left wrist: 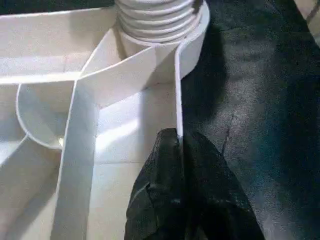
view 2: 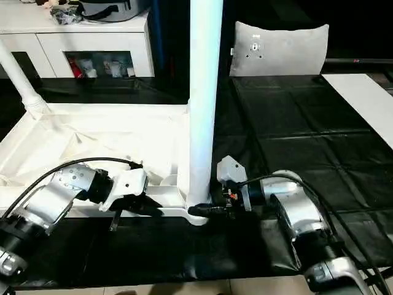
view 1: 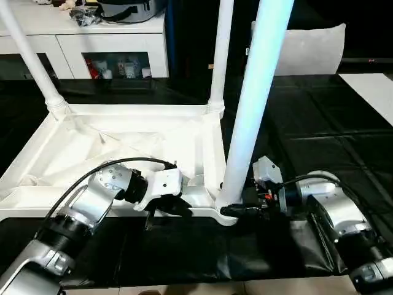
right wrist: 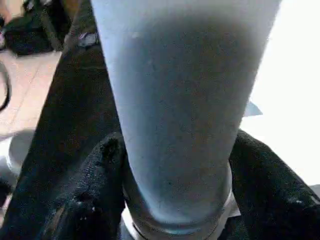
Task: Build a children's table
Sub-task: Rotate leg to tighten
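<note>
A black sheet covers the work table, where the white plastic tabletop lies underside up, ribbed, before a white cabinet. Smooth white tube legs stand in three corner sockets; the nearest leg rises at the tabletop's near right corner. The right gripper brackets that leg's base, fingers parted on either side, while the left gripper is clenched on the tabletop's near edge wall.

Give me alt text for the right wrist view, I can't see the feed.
A white tube leg stands upright in a corner socket, seen close up. The right gripper has a black finger on each side of its base, over the black sheet.
</note>
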